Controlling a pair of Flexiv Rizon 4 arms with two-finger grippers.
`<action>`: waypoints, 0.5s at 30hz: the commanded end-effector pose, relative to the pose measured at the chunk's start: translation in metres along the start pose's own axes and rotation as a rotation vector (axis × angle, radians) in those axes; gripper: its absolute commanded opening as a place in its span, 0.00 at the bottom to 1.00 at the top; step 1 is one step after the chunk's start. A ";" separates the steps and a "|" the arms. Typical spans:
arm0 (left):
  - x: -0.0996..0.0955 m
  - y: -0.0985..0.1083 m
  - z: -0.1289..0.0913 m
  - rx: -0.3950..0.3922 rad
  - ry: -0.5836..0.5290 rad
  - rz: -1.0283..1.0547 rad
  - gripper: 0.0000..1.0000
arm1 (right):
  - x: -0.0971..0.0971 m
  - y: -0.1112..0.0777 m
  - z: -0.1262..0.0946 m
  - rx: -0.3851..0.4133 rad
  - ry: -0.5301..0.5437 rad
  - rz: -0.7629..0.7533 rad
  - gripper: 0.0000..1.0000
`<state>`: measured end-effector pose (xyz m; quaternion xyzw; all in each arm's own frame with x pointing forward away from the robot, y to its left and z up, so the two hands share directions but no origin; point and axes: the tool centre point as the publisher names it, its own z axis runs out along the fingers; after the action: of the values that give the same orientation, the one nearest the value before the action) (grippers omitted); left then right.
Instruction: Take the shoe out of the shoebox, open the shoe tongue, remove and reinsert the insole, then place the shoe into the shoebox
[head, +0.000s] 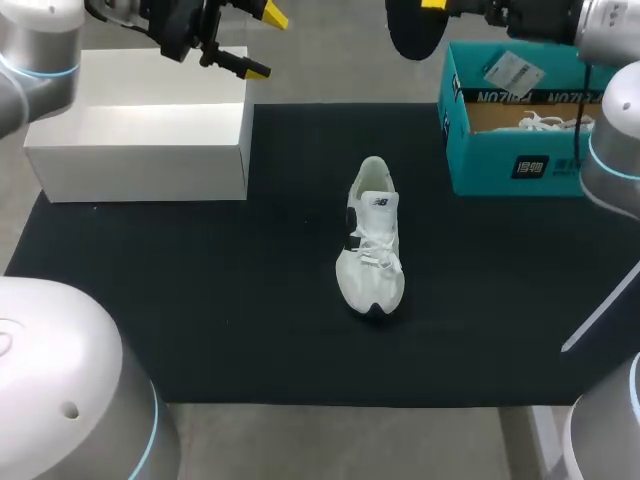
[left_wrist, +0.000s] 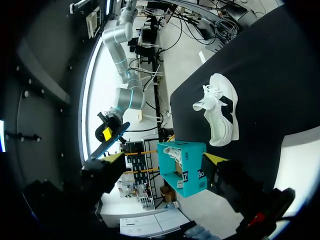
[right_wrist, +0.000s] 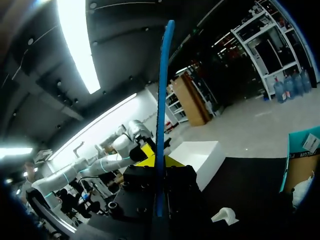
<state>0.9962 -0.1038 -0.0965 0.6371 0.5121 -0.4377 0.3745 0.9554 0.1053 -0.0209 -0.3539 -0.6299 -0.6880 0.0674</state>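
Two fingers (head: 258, 70) of left gripper (head: 265, 42) spread wide, holding nothing, 11 o'clock. White shoe (head: 372, 240) at centre of black mat (head: 200, 300), toe to 6 o'clock. Right gripper (head: 435, 5) at 1 o'clock, clamped on dark insole (head: 413, 30). Teal shoebox (head: 500, 165) at 2 o'clock.

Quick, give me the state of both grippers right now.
Left gripper: open, holding nothing.
Right gripper: closed on the insole.

Silver left arm (head: 30, 60) hangs high over the table's (head: 200, 300) far left corner, its yellow-tipped left gripper (head: 265, 42) spread wide. At the far edge, right of centre, the yellow-tipped right gripper (right_wrist: 160, 161) pinches a thin dark insole (head: 412, 35).
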 end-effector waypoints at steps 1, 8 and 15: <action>0.000 0.000 -0.001 0.001 0.003 0.001 1.00 | -0.007 -0.023 0.013 -0.148 0.038 -0.001 0.00; 0.000 0.000 -0.001 0.001 0.003 0.001 1.00 | -0.020 -0.056 0.026 -0.170 0.038 0.073 0.00; 0.000 0.000 -0.001 0.001 0.003 0.001 1.00 | -0.049 -0.090 0.015 -0.178 0.028 0.083 0.00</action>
<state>0.9961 -0.1036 -0.0966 0.6370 0.5118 -0.4379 0.3748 0.9536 0.1251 -0.1093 -0.3764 -0.5721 -0.7238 0.0845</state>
